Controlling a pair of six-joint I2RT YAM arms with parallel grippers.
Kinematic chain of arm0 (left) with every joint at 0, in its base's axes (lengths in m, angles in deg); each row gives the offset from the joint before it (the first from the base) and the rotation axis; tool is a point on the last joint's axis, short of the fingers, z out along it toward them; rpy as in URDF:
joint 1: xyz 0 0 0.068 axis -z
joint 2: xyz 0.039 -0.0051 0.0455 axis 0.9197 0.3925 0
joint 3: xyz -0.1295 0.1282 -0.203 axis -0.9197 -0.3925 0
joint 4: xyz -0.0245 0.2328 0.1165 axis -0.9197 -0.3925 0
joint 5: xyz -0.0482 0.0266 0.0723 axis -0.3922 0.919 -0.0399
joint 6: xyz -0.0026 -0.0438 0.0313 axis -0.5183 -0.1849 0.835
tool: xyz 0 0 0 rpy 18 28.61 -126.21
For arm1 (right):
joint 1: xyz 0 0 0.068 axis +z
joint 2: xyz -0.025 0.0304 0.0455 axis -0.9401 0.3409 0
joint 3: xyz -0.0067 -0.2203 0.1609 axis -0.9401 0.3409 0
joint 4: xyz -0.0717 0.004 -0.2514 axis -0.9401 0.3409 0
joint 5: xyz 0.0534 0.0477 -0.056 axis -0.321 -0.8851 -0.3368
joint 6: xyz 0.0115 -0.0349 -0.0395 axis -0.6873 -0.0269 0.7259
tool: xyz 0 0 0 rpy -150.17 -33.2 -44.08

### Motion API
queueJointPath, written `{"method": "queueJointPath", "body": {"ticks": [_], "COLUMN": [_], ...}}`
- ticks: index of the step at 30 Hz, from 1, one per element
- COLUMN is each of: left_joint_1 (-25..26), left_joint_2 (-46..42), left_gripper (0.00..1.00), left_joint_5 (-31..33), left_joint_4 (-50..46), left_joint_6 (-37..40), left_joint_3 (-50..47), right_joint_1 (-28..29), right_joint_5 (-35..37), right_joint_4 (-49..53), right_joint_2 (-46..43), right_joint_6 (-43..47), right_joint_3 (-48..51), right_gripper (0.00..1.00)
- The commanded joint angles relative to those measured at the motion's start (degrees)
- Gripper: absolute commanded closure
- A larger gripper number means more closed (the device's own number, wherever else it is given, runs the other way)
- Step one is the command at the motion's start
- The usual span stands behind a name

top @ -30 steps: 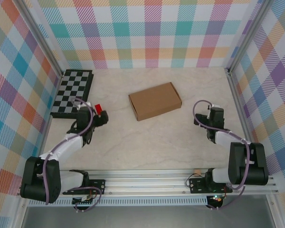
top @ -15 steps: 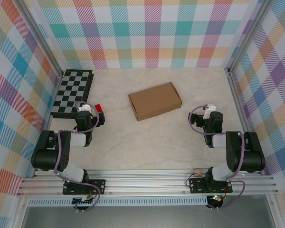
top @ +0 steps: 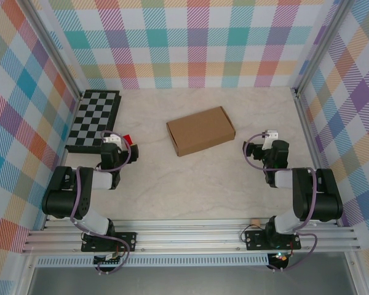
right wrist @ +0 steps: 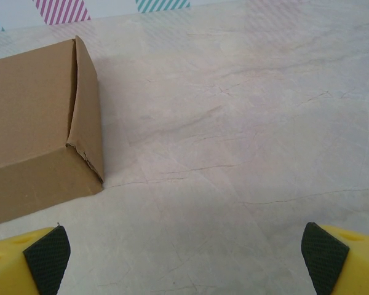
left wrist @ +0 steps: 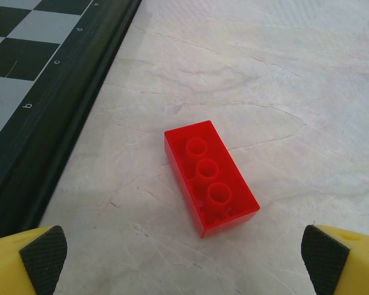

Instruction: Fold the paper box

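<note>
**Folded box mid-bench, both claws wide and empty**

From above, the paper box [top: 200, 130] lies closed and slightly askew in the middle of the bench [top: 190, 184], with bare surface all around it. Its flaps are shut, so its inside cannot be seen. A chessboard [top: 94, 120] lies flat in the far left corner. A small red brick [top: 127, 139] lies between the board and the box, just in front of the left claw [top: 122, 146]. The right claw [top: 254, 148] sits low to the right of the box, apart from it. A tiny brown scrap [top: 254, 222] lies by the near rail.

At the left wrist, the brick lies studs down ahead of the widely spread pads [left wrist: 44, 251], beside the board's dark edge. Nothing is gripped.

At the right wrist, the box's near right corner shows upper left, one edge slightly torn. The pads [right wrist: 48, 257] stand far apart and hold nothing.
</note>
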Motion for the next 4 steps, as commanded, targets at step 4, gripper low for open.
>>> {"method": "queueJointPath", "body": {"ticks": [4], "left_joint_1": [0.5], "left_joint_2": [-0.3], "left_gripper": [0.0], "left_joint_5": [-1.0], "left_joint_4": [1.8], "left_joint_6": [0.9], "left_joint_3": [0.8], "right_joint_1": [0.4], "right_joint_5": [-1.0], "right_joint_4": [-0.2], "right_joint_2": [0.4], "right_joint_6": [1.2], "right_joint_3": [-1.1], "right_gripper": [0.0]}}
